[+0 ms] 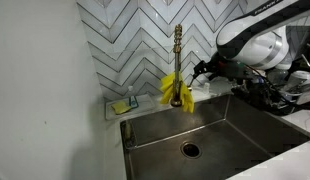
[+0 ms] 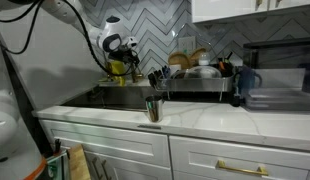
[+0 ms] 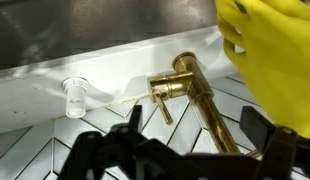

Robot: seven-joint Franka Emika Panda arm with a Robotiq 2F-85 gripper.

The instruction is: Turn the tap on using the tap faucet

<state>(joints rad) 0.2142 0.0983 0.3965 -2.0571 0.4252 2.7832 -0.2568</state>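
There is one tap (image 1: 178,45), and the wrist view shows a single lever handle (image 3: 164,102) on it. At least one yellow glove (image 1: 174,92) is present. The sink (image 1: 245,125) has one basin and one drain (image 1: 190,150). One small holder (image 1: 123,106) and one clear round fitting (image 3: 75,95) can be counted on the ledge. There is one robot arm (image 1: 260,40) with one gripper (image 1: 202,70), which shows two fingers (image 3: 131,118). An exterior view adds one metal cup (image 2: 153,108), one dish rack (image 2: 200,92) whose dishes are too crowded to count, and one brass drawer pull (image 2: 242,167).
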